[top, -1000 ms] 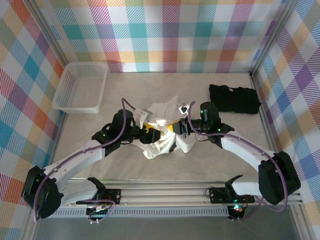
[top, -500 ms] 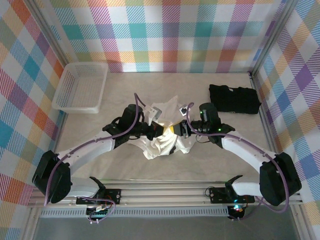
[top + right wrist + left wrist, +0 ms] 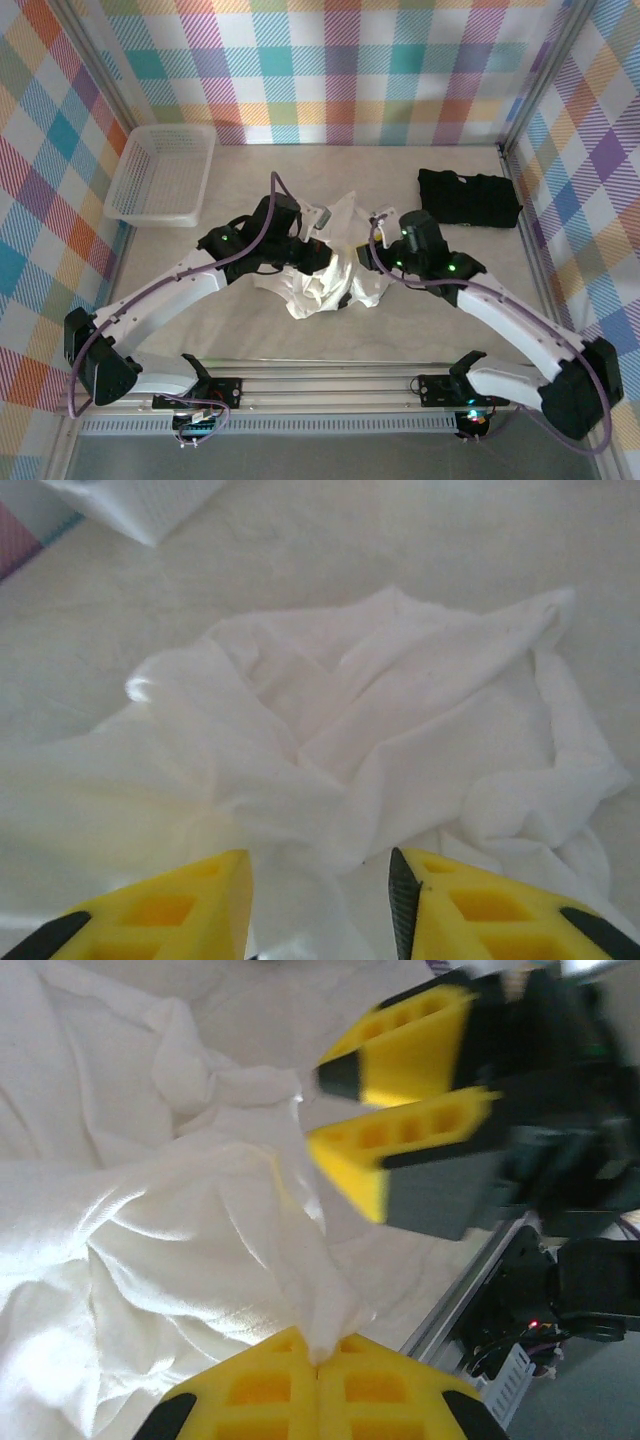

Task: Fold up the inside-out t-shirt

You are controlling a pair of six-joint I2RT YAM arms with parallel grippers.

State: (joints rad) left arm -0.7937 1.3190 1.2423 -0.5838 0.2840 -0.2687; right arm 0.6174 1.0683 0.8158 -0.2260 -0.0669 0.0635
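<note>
While the left end effector pinches the t-shirt, the right end effector gapes

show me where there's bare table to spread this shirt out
Bare table runs along the back wall, between the white basket and the black folded garment. A smaller patch lies between the t-shirt and the near rail. Crowded: the centre, where left gripper and right gripper meet at the shirt.
</note>
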